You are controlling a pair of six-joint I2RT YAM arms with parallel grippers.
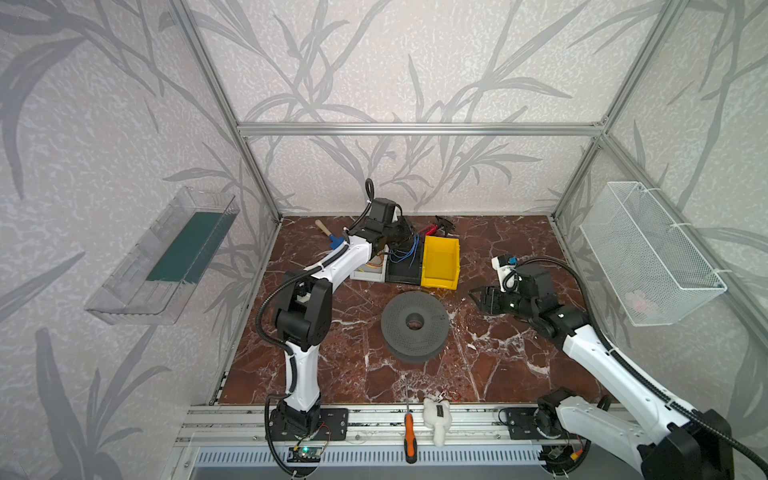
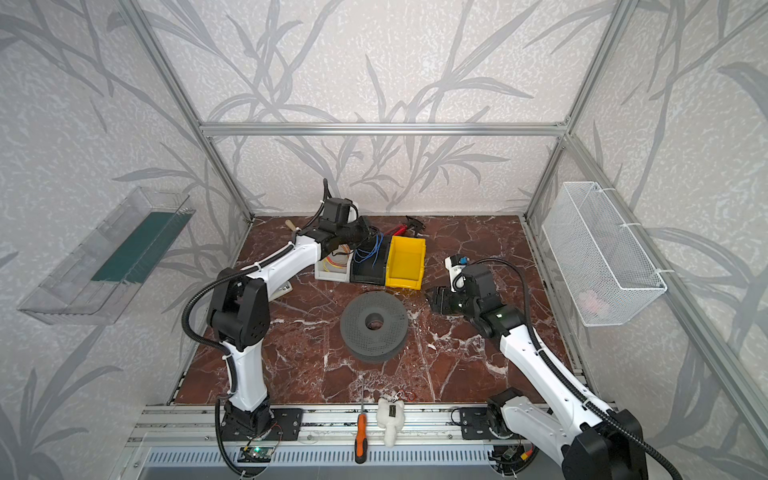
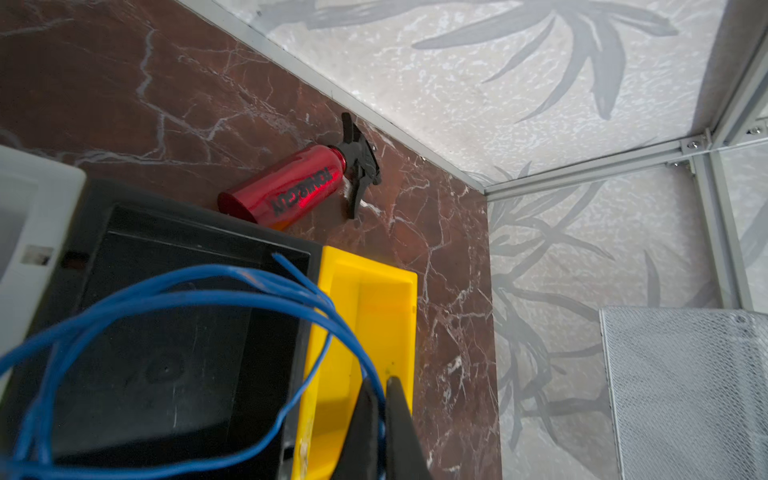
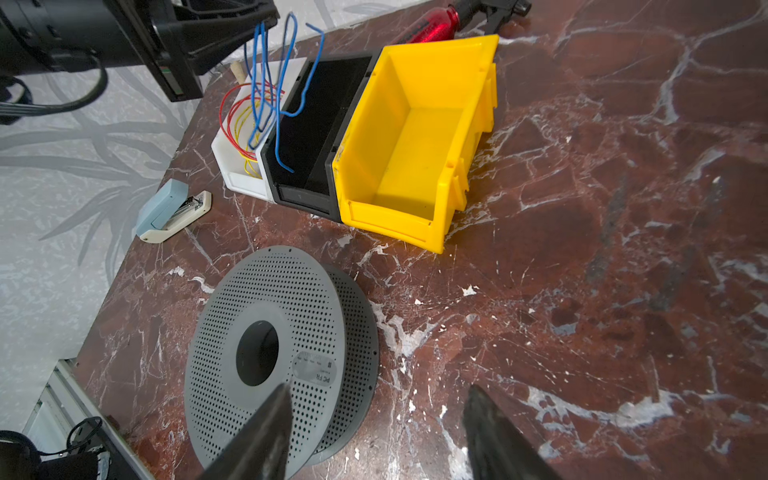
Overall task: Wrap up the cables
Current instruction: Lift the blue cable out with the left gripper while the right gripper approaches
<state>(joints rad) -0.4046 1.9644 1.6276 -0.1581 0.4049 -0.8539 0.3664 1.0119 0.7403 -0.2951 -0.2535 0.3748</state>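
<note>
While in the left gripper [image 3: 382,388], cables [image 3: 216,272] in long loops, vertical, downward.

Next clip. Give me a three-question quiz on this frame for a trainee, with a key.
1. True or false: the left gripper is shut on the blue wire.
2. Which bin holds the red and yellow wires? A white, B black, C yellow.
3. Fill in: the open right gripper is close to the grey ____.
Key: 1 true; 2 A, the white bin; 3 spool.
</note>
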